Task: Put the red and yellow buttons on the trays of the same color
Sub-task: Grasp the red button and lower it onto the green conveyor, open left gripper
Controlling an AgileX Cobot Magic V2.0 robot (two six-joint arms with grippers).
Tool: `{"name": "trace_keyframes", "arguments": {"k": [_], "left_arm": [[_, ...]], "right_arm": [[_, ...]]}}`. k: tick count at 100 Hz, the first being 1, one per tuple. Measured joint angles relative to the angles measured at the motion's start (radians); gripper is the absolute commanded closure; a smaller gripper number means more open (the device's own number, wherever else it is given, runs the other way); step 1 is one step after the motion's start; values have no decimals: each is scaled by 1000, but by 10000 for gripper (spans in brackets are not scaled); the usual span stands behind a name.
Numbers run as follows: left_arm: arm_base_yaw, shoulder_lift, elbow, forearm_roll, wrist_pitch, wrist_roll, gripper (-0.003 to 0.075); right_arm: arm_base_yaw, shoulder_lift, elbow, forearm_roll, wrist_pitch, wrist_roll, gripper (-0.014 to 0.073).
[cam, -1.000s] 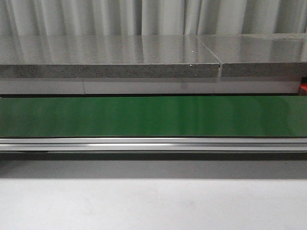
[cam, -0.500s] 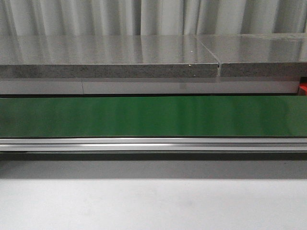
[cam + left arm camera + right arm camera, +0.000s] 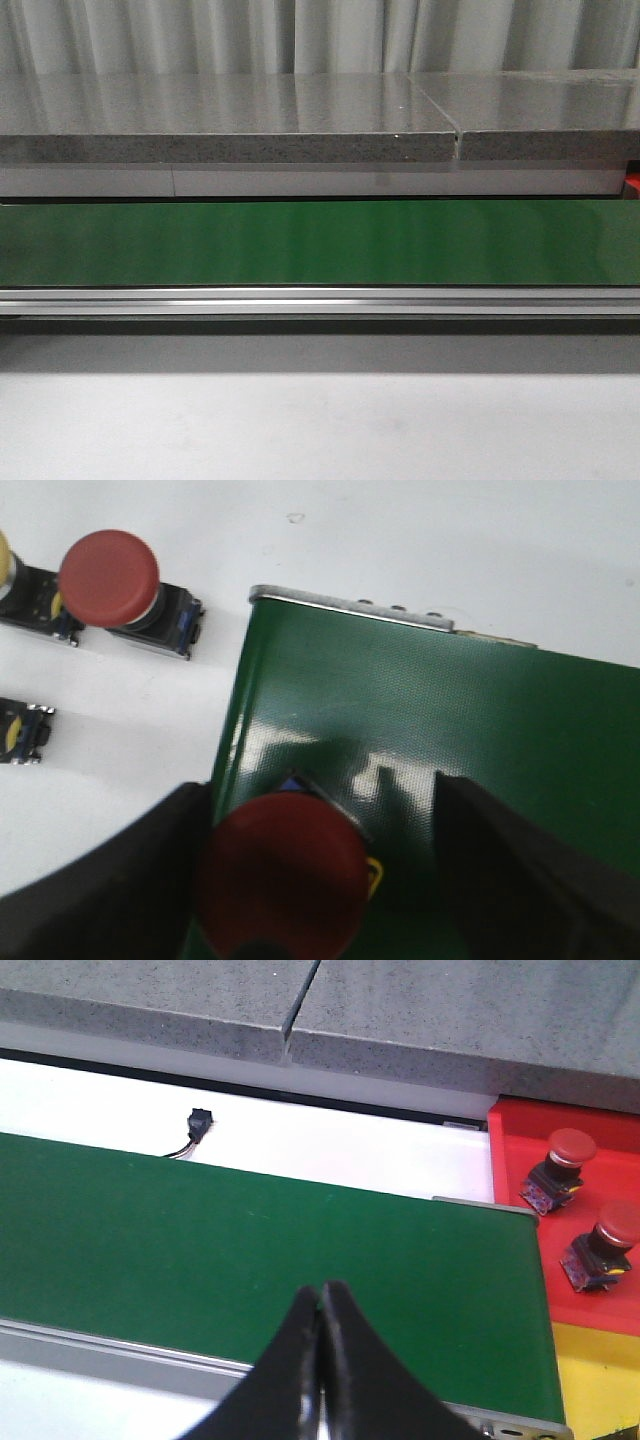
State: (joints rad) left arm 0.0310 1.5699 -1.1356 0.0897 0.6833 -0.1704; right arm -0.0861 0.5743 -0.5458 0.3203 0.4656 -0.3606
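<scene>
- Front view: no difference across the last second. Green conveyor belt [image 3: 320, 243], grey slab behind it and pale surface [image 3: 320, 430] in front look identical; no arm or button enters this view, only a corner of the red tray.
- Left gripper [image 3: 320, 880]: fingers spread wide, a red button [image 3: 283, 875] between them, sitting on the belt's end, near one finger; contact cannot be confirmed.
- On the white surface beside that end: another red button [image 3: 110, 578], plus two partly cropped buttons at the frame edge.
- Right gripper [image 3: 320, 1360]: fingers pressed together, empty, above the belt.
- Red tray [image 3: 520, 1160] holds two red buttons [image 3: 560, 1165]; yellow tray [image 3: 595, 1380] shows part of a button in the visible part.
- Judgement: sorting partway; nothing seen moving in the front view, so button likely just released or awaiting transport.
</scene>
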Motion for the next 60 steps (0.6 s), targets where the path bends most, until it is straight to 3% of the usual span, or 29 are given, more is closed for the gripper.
{"name": "trace_keyframes", "arguments": {"k": [7,60], "left_arm": [[-15,0,0,0,-4,4,61],[-18,0,-201,27,65,24,62]], "right_arm": [[0,0,0,0,0,0,662],[0,0,0,0,0,0,662]]}}
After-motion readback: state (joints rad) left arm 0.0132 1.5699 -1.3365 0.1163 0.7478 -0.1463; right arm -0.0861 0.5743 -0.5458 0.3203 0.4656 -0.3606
